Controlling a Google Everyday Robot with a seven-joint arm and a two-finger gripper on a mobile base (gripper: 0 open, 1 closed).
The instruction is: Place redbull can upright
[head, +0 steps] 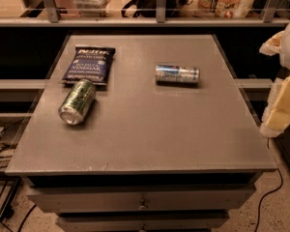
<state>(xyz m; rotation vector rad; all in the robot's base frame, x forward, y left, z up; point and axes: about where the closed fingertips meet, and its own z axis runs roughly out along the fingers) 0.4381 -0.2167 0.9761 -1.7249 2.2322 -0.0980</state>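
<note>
The redbull can (177, 74) is slim, silver and blue with a small red mark. It lies on its side on the grey table (150, 129), right of centre towards the back, its long axis running left to right. My gripper (283, 88) shows only as pale white and yellowish parts at the right edge of the view. It is off the table's right side, well apart from the can and holding nothing that I can see.
A fatter green-and-silver can (78, 101) lies on its side at the left. A dark blue chip bag (89, 65) lies flat behind it. A shelf rail with goods (222, 1) runs behind the table. Drawers (142, 202) are below the front edge, and cables (0, 149) lie on the floor at the left.
</note>
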